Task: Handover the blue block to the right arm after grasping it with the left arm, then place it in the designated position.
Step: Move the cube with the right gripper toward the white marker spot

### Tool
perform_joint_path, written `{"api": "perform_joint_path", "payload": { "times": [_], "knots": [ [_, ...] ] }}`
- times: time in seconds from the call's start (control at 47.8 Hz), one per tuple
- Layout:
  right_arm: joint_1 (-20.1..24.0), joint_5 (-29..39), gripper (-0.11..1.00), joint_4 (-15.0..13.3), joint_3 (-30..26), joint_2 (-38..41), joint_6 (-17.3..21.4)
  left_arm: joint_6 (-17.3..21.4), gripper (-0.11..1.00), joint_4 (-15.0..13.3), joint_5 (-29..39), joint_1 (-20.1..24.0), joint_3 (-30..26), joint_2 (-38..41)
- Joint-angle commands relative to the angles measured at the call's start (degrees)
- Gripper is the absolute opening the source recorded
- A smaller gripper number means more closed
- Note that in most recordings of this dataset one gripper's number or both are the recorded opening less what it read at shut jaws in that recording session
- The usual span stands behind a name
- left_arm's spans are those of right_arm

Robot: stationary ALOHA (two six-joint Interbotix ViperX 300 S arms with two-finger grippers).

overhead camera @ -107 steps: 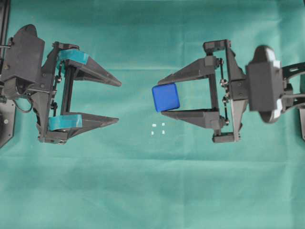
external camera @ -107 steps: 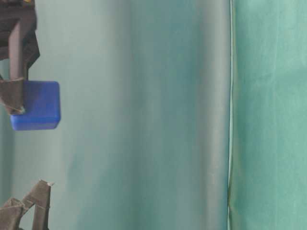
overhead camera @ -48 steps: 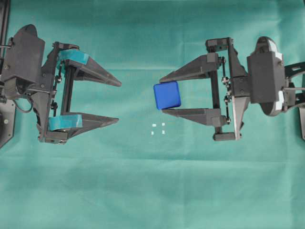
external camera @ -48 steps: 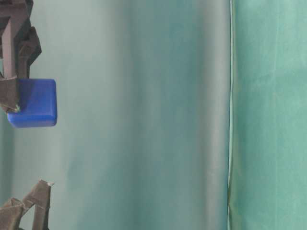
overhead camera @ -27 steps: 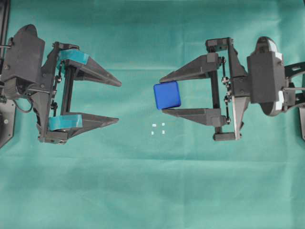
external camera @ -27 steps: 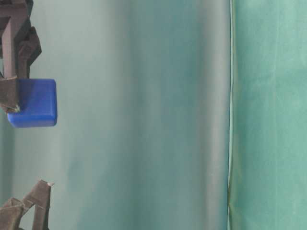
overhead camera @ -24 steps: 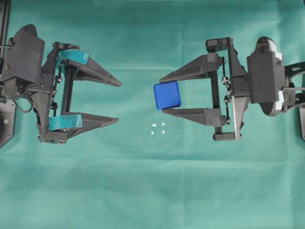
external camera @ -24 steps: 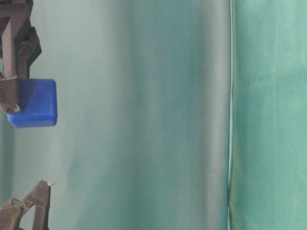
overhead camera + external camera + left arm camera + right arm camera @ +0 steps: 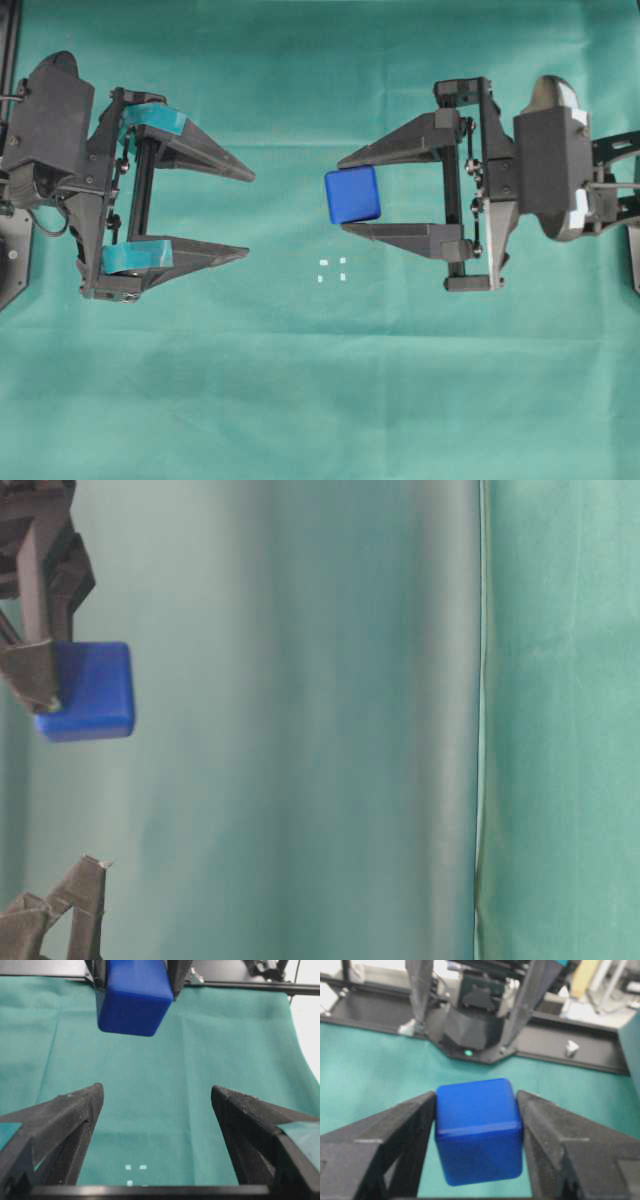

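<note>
blue block [image 9: 352, 195] clamped in right gripper [image 9: 345, 195], held above cloth, just up-right of designated position [image 9: 332, 270]; left gripper [image 9: 245, 215] spread empty.

Our left wrist view: open fingers, block ahead

We see the blue block [image 9: 134, 996] pinched at twelve o'clock; white marks [image 9: 135, 1169] lie at six.

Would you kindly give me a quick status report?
Left gripper open, empty. Right gripper shut on blue block, held above cloth. Designated position unobstructed, not yet reached.
</note>
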Motion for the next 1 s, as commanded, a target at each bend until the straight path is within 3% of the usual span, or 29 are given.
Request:
{"api": "perform_joint_path", "payload": {
  "times": [0.0,0.105,0.335,0.69,0.983],
  "knots": [
    [0.7,1.32,0.56,0.53,-0.7,-0.7,0.18,0.09,1.0,0.0,-0.35,-0.26,-1.05,-0.26],
    [1.14,3.25,0.56,1.58,-0.62,-0.26,0.18,0.09,1.0,0.0,-0.44,-0.26,-1.05,-0.26],
    [1.93,9.49,0.56,6.77,0.53,0.88,0.0,0.09,1.0,0.0,-0.53,-0.26,-1.05,-0.26],
    [2.81,10.81,0.56,15.29,5.45,0.97,-0.26,0.09,1.0,0.0,-0.53,-0.26,-0.97,-0.18],
    [3.52,12.74,0.56,16.61,6.24,0.97,-0.26,0.09,1.0,0.0,-0.62,-0.26,-1.05,-0.18]
  ]
}}
